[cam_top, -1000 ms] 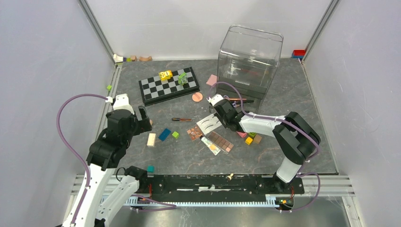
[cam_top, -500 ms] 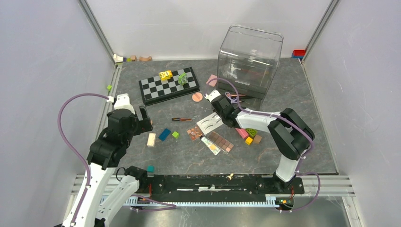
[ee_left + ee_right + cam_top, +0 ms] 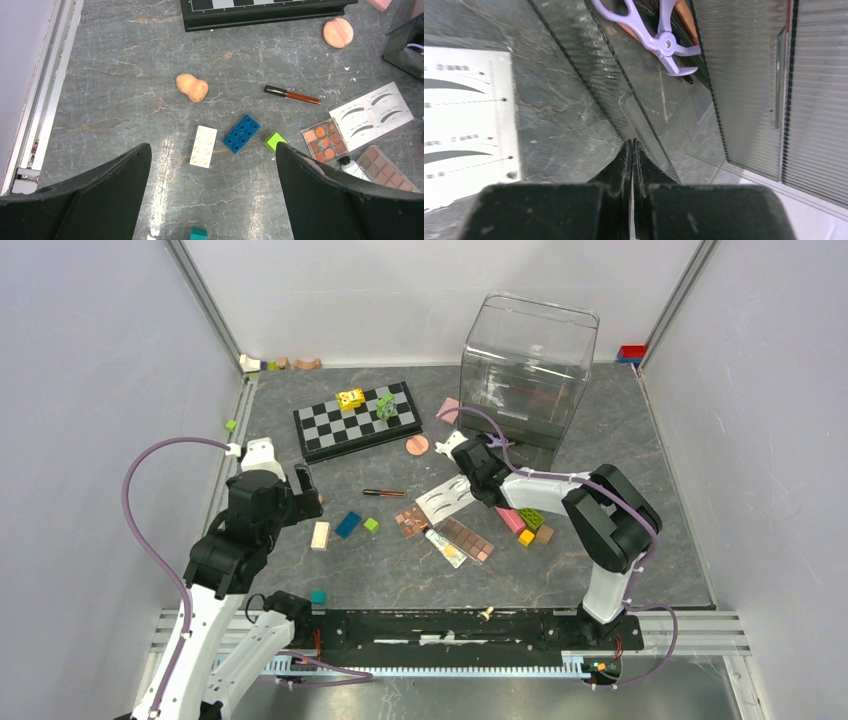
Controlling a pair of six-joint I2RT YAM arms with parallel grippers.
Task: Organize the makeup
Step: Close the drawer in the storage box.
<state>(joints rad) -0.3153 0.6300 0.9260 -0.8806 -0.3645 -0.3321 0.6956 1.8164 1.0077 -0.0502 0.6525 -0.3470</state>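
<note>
The lash card (image 3: 446, 499) lies before the box (image 3: 527, 350), right of the chessboard (image 3: 357, 421).

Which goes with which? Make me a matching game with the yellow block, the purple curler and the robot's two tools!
Things:
1. small yellow toy block
2. purple plastic curler
3. left tool
4. right tool

Places and states:
a. shut tight, holding nothing
b. on the black-and-white chessboard
c. wide open, holding nothing
d. behind the clear ribbed plastic wall

Pairs: 1-b, 2-d, 3-c, 4-a
</note>
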